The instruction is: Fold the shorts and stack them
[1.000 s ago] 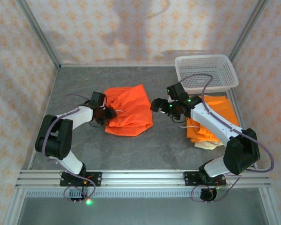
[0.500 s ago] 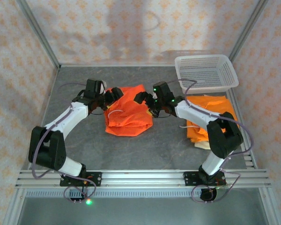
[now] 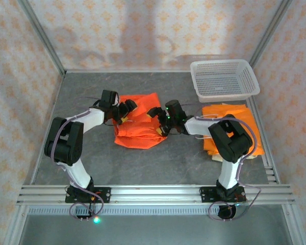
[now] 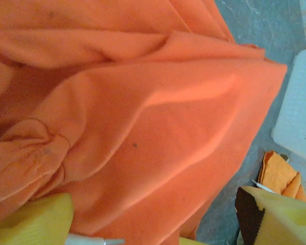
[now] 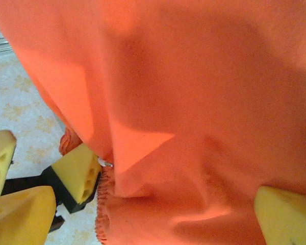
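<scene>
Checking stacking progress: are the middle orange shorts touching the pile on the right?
Apart. The top view shows bare grey table between the middle orange shorts and the right pile.

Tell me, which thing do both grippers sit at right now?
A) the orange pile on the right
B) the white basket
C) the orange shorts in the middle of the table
C: the left gripper and the right gripper sit at opposite sides of the middle orange shorts, jaws open, away from the white basket and the right-hand pile.

We see a grey table [image 3: 158,163] carrying orange shorts [image 3: 140,133] at its middle, a folded pile of shorts [image 3: 247,122] at right, and a white basket [image 3: 224,80] behind that pile.
</scene>
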Motion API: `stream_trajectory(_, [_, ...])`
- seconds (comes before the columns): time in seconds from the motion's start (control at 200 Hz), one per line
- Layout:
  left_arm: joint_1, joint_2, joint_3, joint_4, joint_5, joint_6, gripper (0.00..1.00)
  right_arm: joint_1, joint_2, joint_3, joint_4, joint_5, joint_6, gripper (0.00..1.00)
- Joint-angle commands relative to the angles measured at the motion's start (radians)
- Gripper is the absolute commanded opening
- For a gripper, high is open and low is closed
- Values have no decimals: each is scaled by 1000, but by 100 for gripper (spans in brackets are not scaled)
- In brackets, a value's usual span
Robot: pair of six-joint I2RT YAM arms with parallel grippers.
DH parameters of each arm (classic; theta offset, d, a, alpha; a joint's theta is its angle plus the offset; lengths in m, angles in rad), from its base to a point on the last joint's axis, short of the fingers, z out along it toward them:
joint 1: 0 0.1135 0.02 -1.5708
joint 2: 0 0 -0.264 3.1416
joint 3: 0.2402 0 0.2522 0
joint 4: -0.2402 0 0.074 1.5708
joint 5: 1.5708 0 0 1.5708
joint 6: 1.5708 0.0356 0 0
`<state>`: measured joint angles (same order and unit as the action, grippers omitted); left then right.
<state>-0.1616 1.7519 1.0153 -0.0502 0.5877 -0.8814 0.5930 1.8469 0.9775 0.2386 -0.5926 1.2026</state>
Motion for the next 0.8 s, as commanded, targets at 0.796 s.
stream_trajectory(0.796, [39, -371, -177, -51, 68, 71, 100, -35, -116, 93, -181, 31, -119, 99])
